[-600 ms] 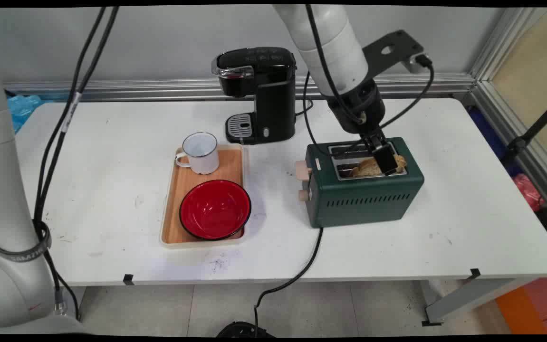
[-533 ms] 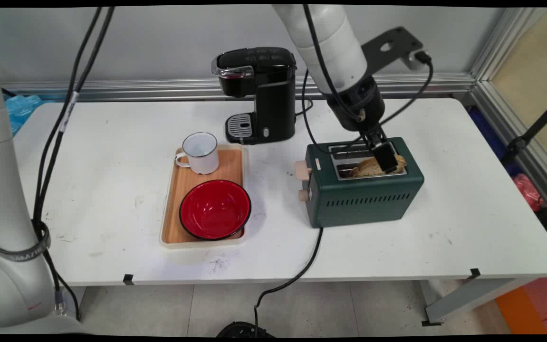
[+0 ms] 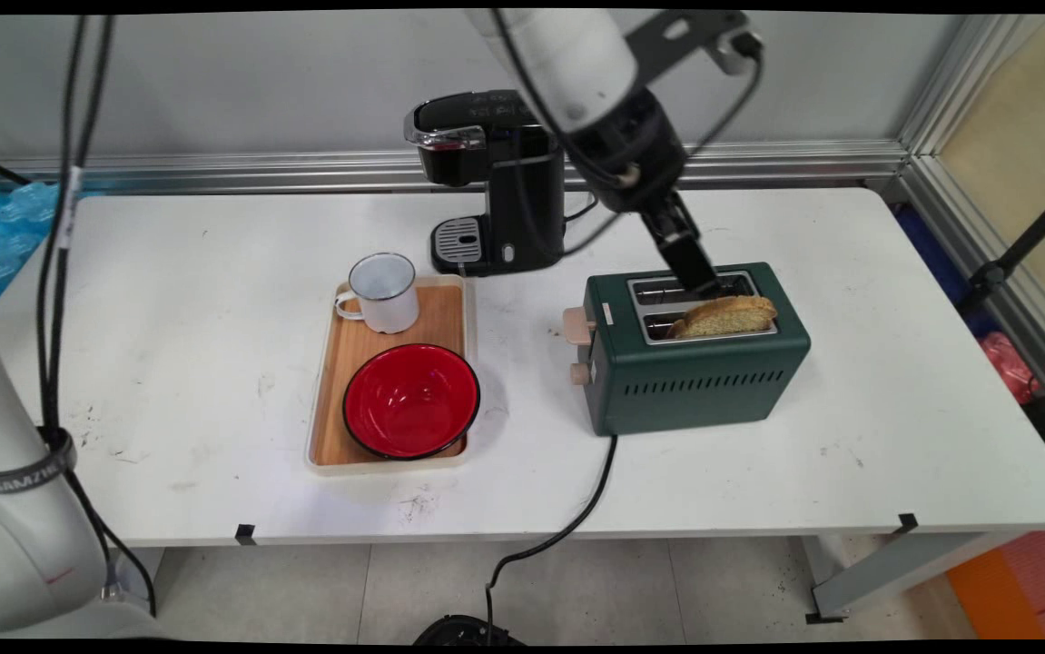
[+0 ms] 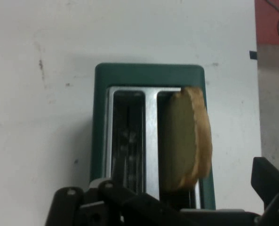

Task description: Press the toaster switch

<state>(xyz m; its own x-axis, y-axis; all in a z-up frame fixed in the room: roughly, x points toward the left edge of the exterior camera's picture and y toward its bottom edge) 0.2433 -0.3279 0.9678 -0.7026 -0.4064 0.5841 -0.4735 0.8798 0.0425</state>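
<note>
Hovers just above green toaster (image 3: 695, 386) on the counter (image 3: 213, 272), gripper (image 3: 697, 277) released and empty, toast (image 3: 726, 315) leaning out of near slot.

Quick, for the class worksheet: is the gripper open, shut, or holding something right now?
Gripper: open, holding nothing, just above the green toaster, beside the bread slice.

Bread (image 3: 724, 316) blocks the toaster's (image 3: 695, 372) near slot; far slot seems open.
</note>
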